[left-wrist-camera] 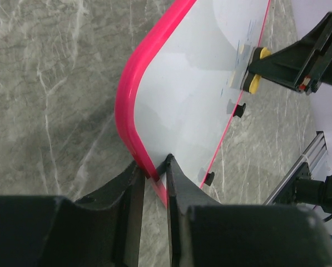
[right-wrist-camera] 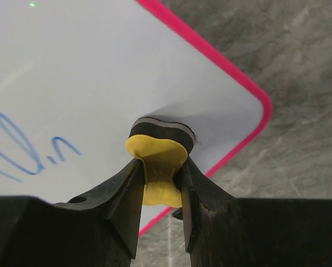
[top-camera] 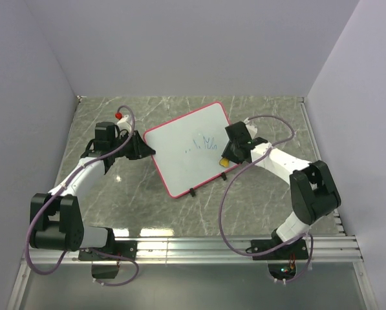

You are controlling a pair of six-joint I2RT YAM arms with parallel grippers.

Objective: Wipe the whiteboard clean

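The whiteboard [top-camera: 183, 152] lies tilted on the marble table, white with a red-pink rim, blue scribbles [top-camera: 202, 143] near its middle and two black clips on its near edge. My left gripper [top-camera: 143, 150] is shut on the board's left rim [left-wrist-camera: 133, 143]. My right gripper [top-camera: 227, 157] is shut on a yellow bone-shaped eraser [right-wrist-camera: 159, 167], whose dark felt face presses on the board near its right corner, right of the scribbles [right-wrist-camera: 21, 150]. The eraser also shows in the left wrist view [left-wrist-camera: 253, 71].
A small red object [top-camera: 118, 116] sits on the left arm's wrist. An aluminium rail [top-camera: 231, 245] runs along the near edge. Grey walls stand close on three sides.
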